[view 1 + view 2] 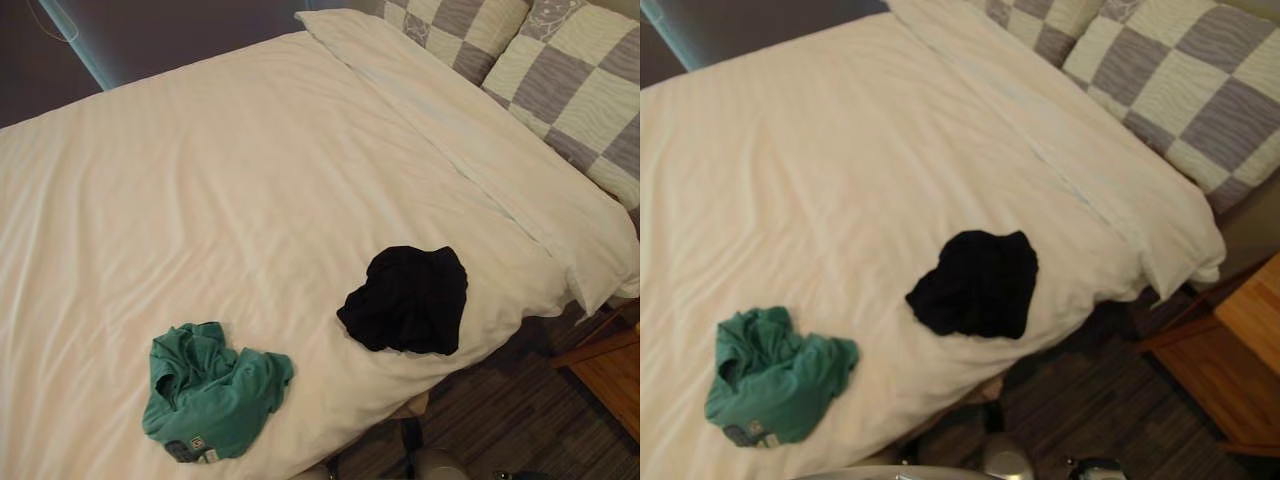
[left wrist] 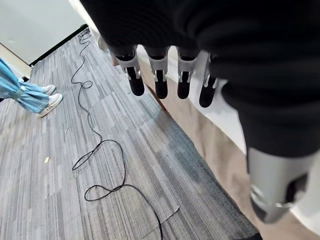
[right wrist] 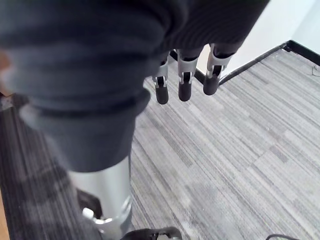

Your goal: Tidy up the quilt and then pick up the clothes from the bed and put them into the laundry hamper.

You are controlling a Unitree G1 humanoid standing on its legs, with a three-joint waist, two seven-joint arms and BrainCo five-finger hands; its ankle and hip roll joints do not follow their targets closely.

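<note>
A white quilt (image 1: 250,190) lies spread smooth over the bed. On it, near the front edge, sits a crumpled green garment (image 1: 212,392), and to its right a crumpled black garment (image 1: 408,298). My left hand (image 2: 160,75) hangs over the grey floor beside the bed, its fingers straight and holding nothing. My right hand (image 3: 185,82) also hangs above the carpet with relaxed, empty fingers. Both hands are away from the clothes.
Two grey-and-cream checked pillows (image 1: 560,70) lie at the head of the bed. A wooden nightstand (image 1: 1240,360) stands at the bed's right. A person's legs in blue trousers and white shoes (image 2: 35,95) stand on the carpet far off.
</note>
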